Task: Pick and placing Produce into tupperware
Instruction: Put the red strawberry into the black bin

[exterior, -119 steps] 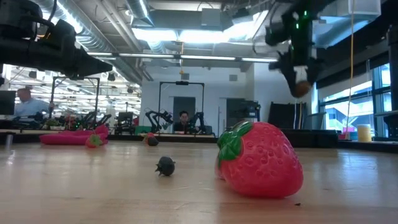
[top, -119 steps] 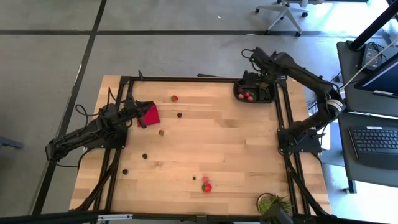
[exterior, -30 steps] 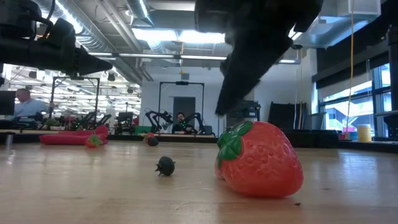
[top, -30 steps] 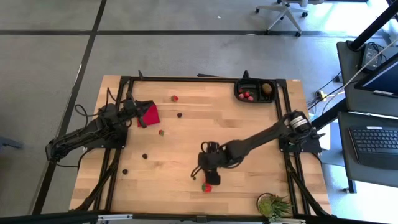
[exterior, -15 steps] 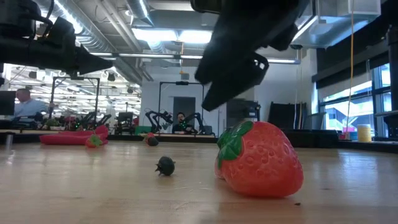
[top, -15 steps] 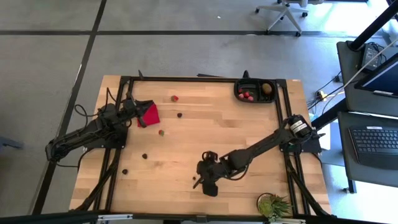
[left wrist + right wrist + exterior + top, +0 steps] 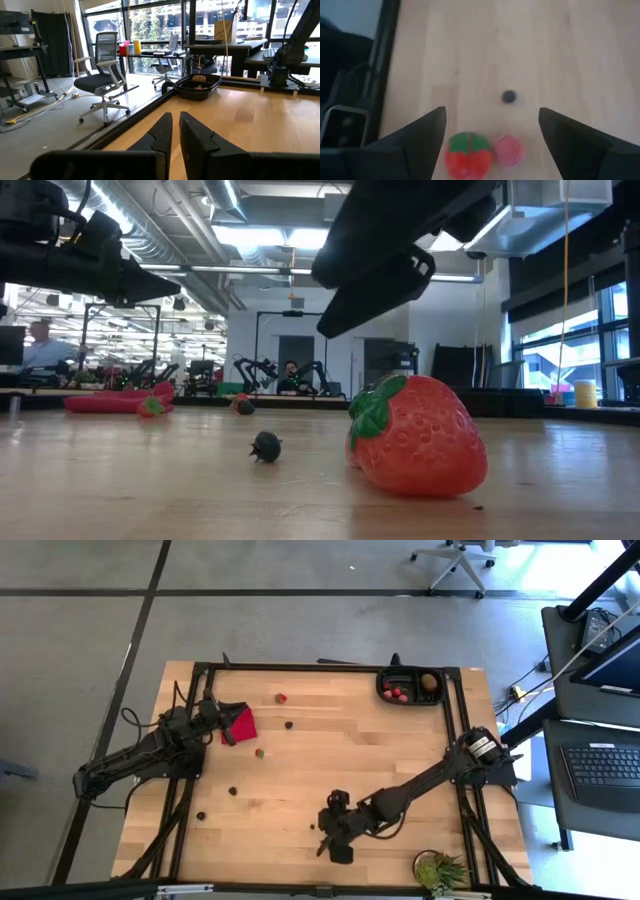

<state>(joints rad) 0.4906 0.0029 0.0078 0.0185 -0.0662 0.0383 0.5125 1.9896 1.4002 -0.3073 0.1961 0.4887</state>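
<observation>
Right gripper (image 7: 490,145): jaws spread wide, holding nothing, poised above a large red strawberry (image 7: 468,155) and a smaller pink-red piece (image 7: 508,150) just beside it; small dark round berry (image 7: 509,96) a little farther on. Right arm (image 7: 420,783) stretched low from its base at the table's right edge toward the near middle of the table (image 7: 380,755), gripper end pointing down.

Left gripper (image 7: 175,131): fingers pressed nearly together, empty. Left arm (image 7: 140,755) folded at the table's left edge, gripper next to the red cloth (image 7: 240,724).

Low view only: strawberry (image 7: 418,436) close up, green cap facing left, resting on the wood with the right gripper's dark body hanging above it, not touching; dark berry (image 7: 266,446) to its left. High view: strawberry hidden under the gripper.

High view only: loose produce scattered over the left half of the table: red piece (image 7: 282,697) near the far edge, dark piece (image 7: 289,724), small red-green piece (image 7: 259,752), dark pieces (image 7: 232,791) and (image 7: 200,815) toward the near left.

Tupperware (image 7: 410,687): black tray at the far right corner, holding several red pieces and one brown lump (image 7: 429,683). Also seen across the table in the left wrist view.

Green plant (image 7: 440,866) at the near right edge.
</observation>
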